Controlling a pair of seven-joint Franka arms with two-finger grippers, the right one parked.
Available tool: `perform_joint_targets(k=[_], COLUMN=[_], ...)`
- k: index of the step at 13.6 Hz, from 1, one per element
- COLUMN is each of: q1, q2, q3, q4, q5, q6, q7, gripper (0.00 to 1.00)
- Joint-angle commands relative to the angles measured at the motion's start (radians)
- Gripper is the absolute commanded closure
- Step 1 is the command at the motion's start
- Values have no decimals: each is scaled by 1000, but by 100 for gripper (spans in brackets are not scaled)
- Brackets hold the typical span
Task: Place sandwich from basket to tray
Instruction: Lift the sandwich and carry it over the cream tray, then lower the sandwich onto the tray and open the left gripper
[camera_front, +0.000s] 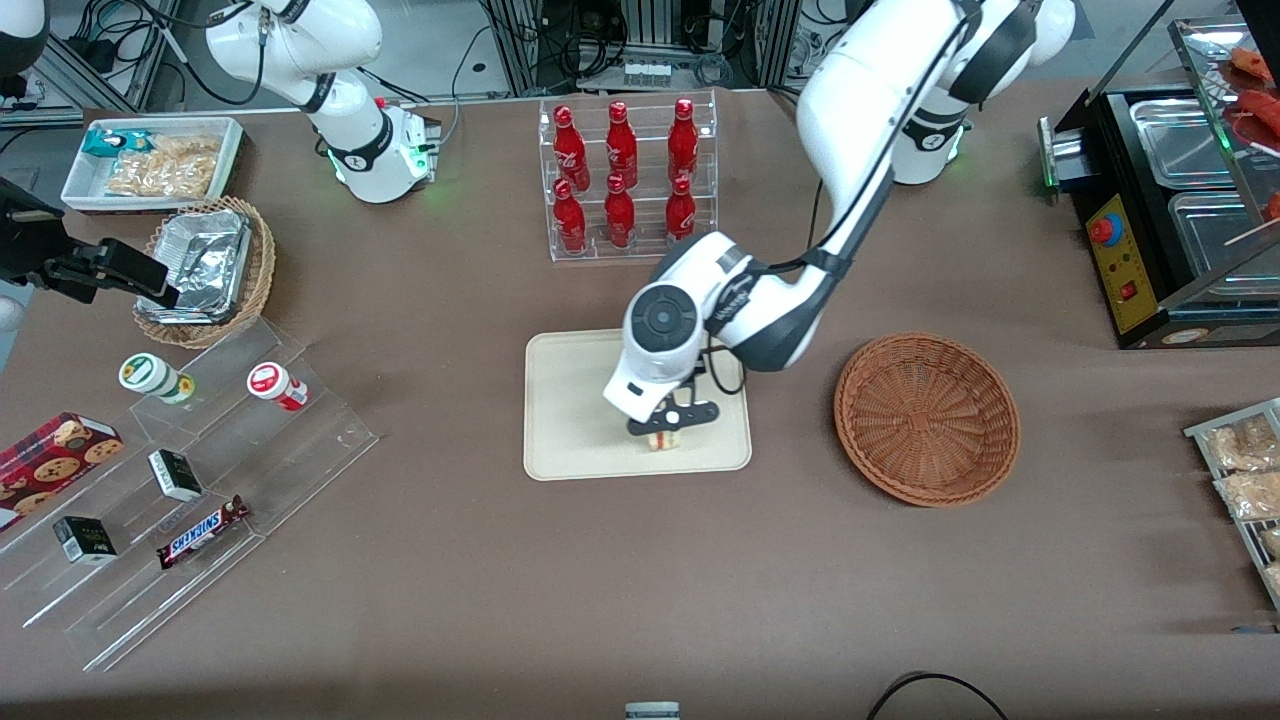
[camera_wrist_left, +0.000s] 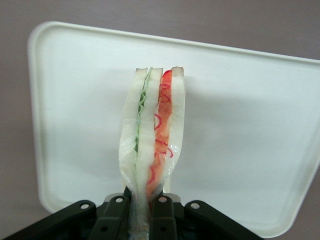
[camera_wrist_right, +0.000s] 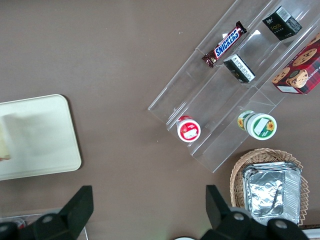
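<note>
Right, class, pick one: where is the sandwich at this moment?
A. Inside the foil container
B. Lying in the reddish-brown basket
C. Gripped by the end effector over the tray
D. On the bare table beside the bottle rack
C: the end effector is shut on the sandwich above the tray, and the basket holds nothing.

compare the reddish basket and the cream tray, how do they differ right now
The basket is round, woven, reddish-brown; the tray is flat, smooth, cream, rectangular with rounded corners. The basket holds nothing; over the tray the tool grips the sandwich. Both rest on the brown table.
</note>
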Motion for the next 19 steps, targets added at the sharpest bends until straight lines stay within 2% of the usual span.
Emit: perform_joint_targets(k=[1,6,9,10,11,12,13,19], q1=[-46,-68,-72,-72,-71,-69,-68,-40], q2=[55,86,89,90,95,95,92,-6], q3=[17,16,16,14,16,16,16,20], q4=[67,88,85,84,84,84,84,91], q5=[10,7,7,6,6,6,6,7], q6=[32,29,34,34,34,35,34,-47], q7=[-52,-72,-71,-69,-66,-59,-62,-59], gripper=[99,98,92,85,63,19,0,0])
